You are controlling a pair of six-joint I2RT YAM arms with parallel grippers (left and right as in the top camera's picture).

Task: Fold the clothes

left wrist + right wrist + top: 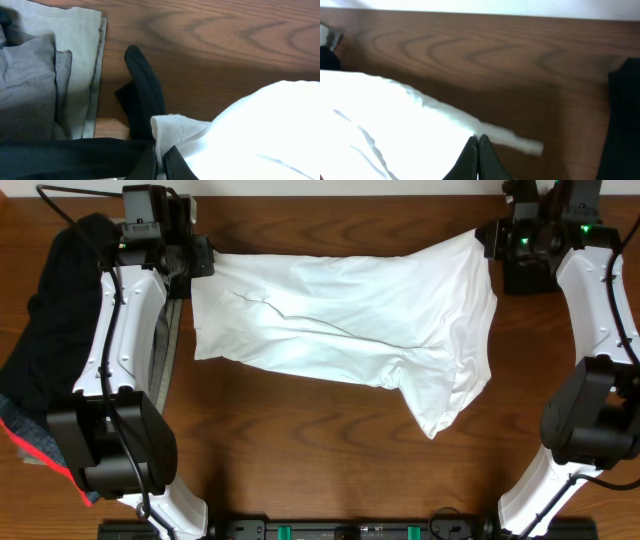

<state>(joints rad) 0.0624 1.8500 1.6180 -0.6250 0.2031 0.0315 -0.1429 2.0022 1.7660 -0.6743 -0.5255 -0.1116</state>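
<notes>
White T-shirt lies spread across the worktop, its far edge stretched between the two hands. The left hand is closed, pinching one far corner, and the right hand is closed on the other. The dark clothes sit piled at the left. To fold cleanly, I judge both hands should lift together, hold that edge taut and level, and lay it over the near hem without dragging creases.

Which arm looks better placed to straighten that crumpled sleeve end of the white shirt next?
Right, probably. The crumpled sleeve end lies on the same side of the white shirt as the right claw, which pinches that edge. The left claw pinches the opposite corner, farthest away.
</notes>
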